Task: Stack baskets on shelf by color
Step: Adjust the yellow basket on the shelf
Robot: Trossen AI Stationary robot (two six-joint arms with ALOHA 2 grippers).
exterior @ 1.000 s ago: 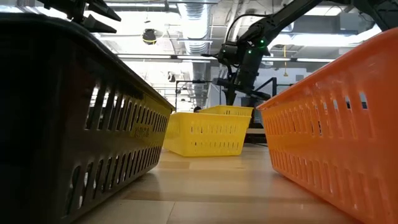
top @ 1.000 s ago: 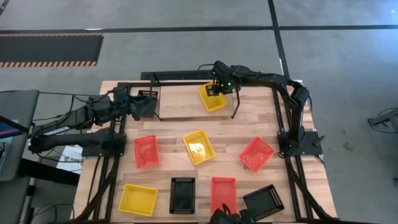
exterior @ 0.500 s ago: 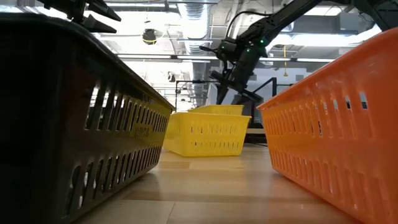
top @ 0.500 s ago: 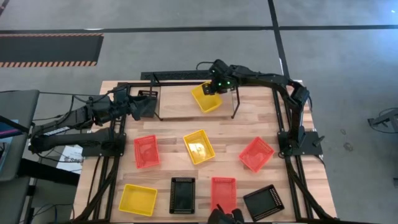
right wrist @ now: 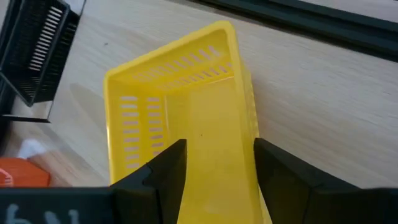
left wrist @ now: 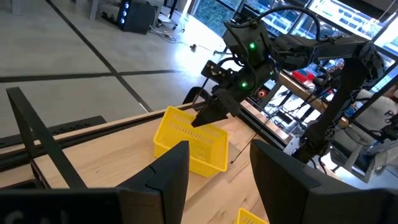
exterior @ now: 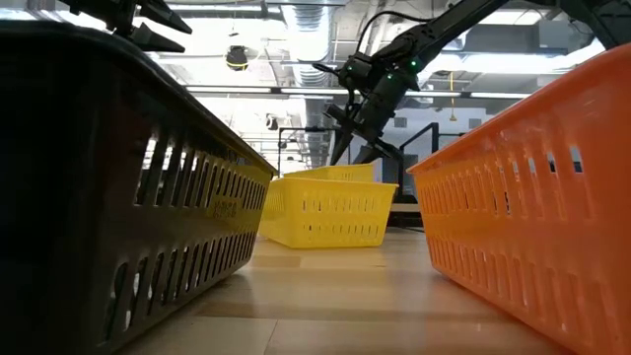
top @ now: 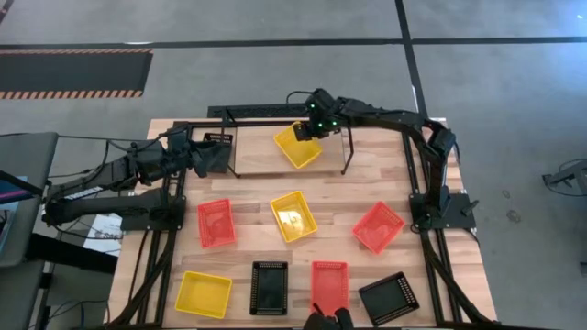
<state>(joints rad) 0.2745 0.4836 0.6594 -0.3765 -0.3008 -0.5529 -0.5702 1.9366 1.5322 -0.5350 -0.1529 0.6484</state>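
Shelf at table rear, rails flanking right gripper. Right jaws part open around rim of yellow basket, tray extending forward from jaws, inside shelf span, apparently resting on wood. Left gripper waiting at shelf's left end, jaws part open and empty. Progress: early, no stacks formed. Remaining loose, well apart from both jaws: yellow tray at centre, red trays, black trays near front edge. Sorting by colour outstanding.
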